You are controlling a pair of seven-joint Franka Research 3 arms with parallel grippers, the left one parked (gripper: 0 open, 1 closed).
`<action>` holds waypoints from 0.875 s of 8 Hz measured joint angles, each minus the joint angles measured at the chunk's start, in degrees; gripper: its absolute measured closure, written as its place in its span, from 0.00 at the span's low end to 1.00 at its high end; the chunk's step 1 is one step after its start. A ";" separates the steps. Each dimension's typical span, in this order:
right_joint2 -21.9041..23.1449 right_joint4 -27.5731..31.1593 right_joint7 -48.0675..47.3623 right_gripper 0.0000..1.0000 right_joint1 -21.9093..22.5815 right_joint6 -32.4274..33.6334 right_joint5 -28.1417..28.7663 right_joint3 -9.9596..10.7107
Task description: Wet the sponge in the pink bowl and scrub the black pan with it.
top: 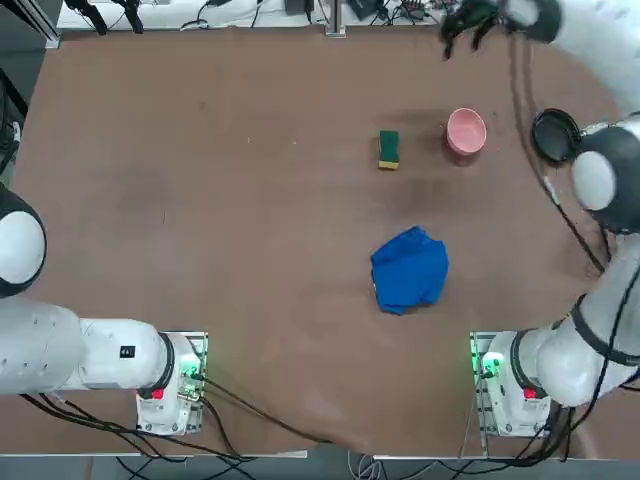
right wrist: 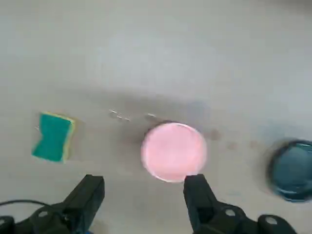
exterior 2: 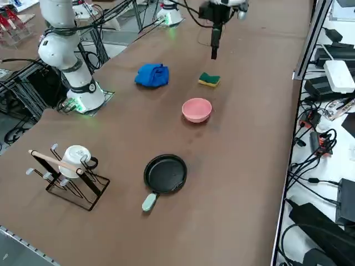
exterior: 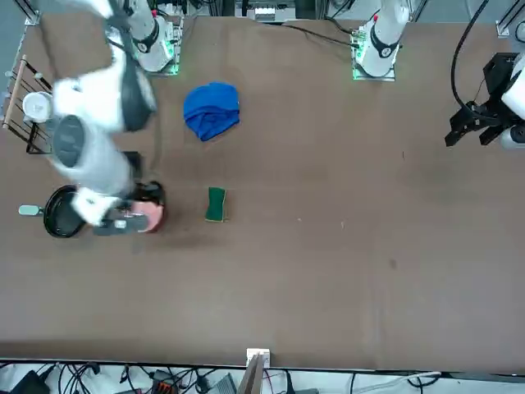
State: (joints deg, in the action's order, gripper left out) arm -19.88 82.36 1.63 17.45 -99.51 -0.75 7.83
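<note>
Two black fingers (right wrist: 90, 197) of the right gripper (right wrist: 145, 200) are seen, spread wide apart, with nothing held between them. The gripper is held high above the brown table (right wrist: 161, 58). The pink bowl (right wrist: 174, 151) is seen right past the gap between the fingers, sitting on the table; one finger's tip overlaps its edge in the picture. The sponge (right wrist: 53, 137) is seen off to one side of the bowl, lying flat, with its green top up and a yellow edge showing. The two are well apart. On the bowl's other side, part of the round black pan (right wrist: 292, 170) is seen, cut off by the picture's edge. It looks bluish here.
</note>
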 joint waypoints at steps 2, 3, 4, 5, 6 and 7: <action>4.55 0.09 3.80 0.00 -5.70 3.53 0.01 0.11; 6.37 0.14 4.52 0.00 -7.51 5.12 0.02 0.12; 8.07 0.20 5.36 0.00 -8.85 6.11 0.02 0.13; 9.71 0.29 5.51 0.00 -9.72 7.05 0.02 0.14; 11.45 0.51 5.51 0.00 -10.36 8.42 0.02 0.14; 13.56 1.33 5.50 0.00 -11.08 9.58 0.02 0.15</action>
State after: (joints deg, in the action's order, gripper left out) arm -6.32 83.69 7.14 6.37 -89.94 -0.74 7.98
